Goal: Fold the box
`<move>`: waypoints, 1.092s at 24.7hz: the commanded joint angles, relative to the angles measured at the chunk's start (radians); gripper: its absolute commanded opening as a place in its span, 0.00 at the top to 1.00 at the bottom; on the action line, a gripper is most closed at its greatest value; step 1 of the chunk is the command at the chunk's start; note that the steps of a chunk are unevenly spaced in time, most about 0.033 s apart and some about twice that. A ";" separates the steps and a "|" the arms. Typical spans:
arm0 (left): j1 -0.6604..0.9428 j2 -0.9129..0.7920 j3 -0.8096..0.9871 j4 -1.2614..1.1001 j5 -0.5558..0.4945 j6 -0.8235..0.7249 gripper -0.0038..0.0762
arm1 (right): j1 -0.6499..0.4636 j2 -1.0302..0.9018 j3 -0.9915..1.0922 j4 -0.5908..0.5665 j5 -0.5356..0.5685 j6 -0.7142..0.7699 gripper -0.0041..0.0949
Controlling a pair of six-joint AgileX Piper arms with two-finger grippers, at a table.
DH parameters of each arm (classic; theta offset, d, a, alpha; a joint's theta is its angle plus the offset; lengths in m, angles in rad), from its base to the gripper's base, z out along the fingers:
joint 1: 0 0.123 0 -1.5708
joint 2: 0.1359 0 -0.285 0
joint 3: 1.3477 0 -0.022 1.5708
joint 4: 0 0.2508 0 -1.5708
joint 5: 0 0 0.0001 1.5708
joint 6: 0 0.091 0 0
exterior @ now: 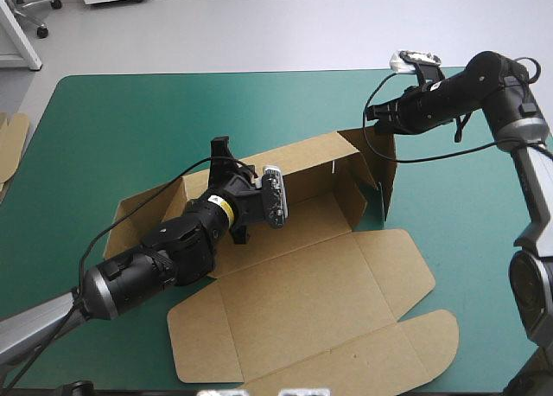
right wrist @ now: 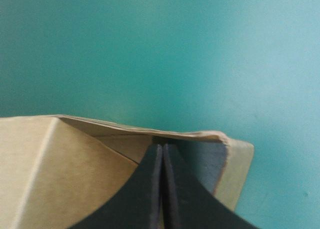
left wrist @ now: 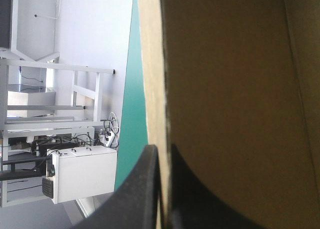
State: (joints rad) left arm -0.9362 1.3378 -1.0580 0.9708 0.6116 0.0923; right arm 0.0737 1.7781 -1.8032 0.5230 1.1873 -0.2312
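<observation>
Clamped by the left black fin-fingered gripper (left wrist: 162,150), all but closed, on the raised far wall of the brown cut-board box (exterior: 302,292). Not held by the right black fin-fingered gripper (right wrist: 162,148), shut empty just over the upright flap on the box's far right corner. Spread beyond on the teal-green table cover (exterior: 130,128), lid panel flat toward the near edge.
</observation>
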 commanded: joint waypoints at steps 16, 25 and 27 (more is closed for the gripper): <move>-0.008 -0.029 -0.020 -0.012 -0.052 -0.016 0.97 | -0.007 0.081 -0.197 0.019 -0.100 -0.005 0.99; -0.008 -0.029 -0.020 -0.016 -0.061 -0.016 0.97 | -0.009 0.094 -0.197 -0.019 0.059 0.008 0.99; -0.008 -0.029 -0.020 -0.016 -0.061 -0.016 0.97 | -0.009 0.086 -0.193 -0.021 0.059 0.020 0.99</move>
State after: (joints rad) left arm -0.9362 1.3367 -1.0580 0.9631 0.6084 0.0848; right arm 0.0737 1.9274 -1.9663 0.4816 1.2372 -0.2188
